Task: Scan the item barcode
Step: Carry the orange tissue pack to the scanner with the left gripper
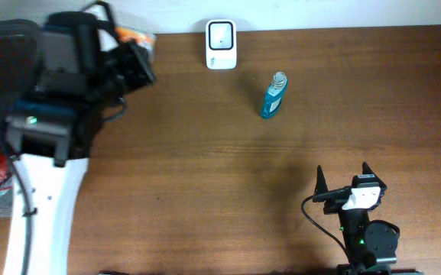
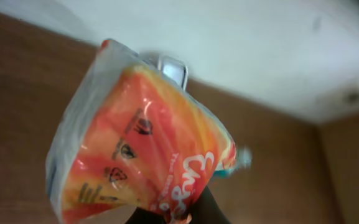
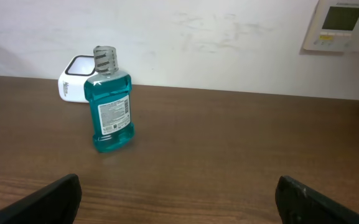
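Nearest to us, at the front edge of the worktop (image 1: 205,153), the right claw (image 1: 343,171) is hovering with its jaws spread wide and nothing between them. In the right wrist view its two dark fingers (image 3: 42,202) are showing only at the bottom corners, well apart from each other.

Further in, we are seeing a teal mouthwash bottle (image 1: 274,95) standing upright on the bare wood. Its clear cap is on and its white label is facing the right wrist camera. It is standing well apart from the right claw and is touching neither arm.

Beyond the bottle, against the far edge of the worktop, the white scanner (image 1: 221,44) is sitting with its dark window facing up and forward. It is lying to the left of the bottle and behind it.

At the far left corner, the left claw (image 1: 137,55) is pinching the orange packet (image 2: 148,155), its jaws pressed together on the packet's lower edge. The packet is hanging in the air above the worktop, tilted, and is filling a large part of the left wrist view. In that view the scanner is peeking out just behind the packet's top corner. From overhead, the packet is hovering to the left of the scanner, apart from it.

On the wall behind, a white control panel (image 3: 341,25) is hanging at the right.
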{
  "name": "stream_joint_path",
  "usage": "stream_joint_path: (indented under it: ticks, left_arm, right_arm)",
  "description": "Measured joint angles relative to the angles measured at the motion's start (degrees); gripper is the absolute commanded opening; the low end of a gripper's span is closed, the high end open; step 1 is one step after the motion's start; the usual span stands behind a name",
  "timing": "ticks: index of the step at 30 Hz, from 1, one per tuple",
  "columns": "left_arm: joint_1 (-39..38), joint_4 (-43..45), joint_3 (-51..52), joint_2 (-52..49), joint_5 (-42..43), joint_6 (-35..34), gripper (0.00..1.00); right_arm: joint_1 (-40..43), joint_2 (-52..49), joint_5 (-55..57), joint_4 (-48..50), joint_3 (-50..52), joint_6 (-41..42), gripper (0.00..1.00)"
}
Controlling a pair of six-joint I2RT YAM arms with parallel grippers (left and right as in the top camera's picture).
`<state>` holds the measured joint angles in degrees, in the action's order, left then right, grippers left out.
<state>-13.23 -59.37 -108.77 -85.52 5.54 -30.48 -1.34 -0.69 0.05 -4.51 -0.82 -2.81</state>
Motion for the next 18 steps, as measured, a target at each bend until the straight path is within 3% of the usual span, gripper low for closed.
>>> stream_joint_path:
  ticks: [11,18]
  left_arm:
    - [-8.6,-13.6,0.1,-17.0,-3.0,3.1,0.0]
    - [-11.5,-13.8,0.1,-26.2,-3.0,5.1,0.01]
  right_arm:
    - [0.0,0.0,0.0,0.0,0.0,0.0,0.99]
    - [0.0,0.0,0.0,0.0,0.0,0.0,0.98]
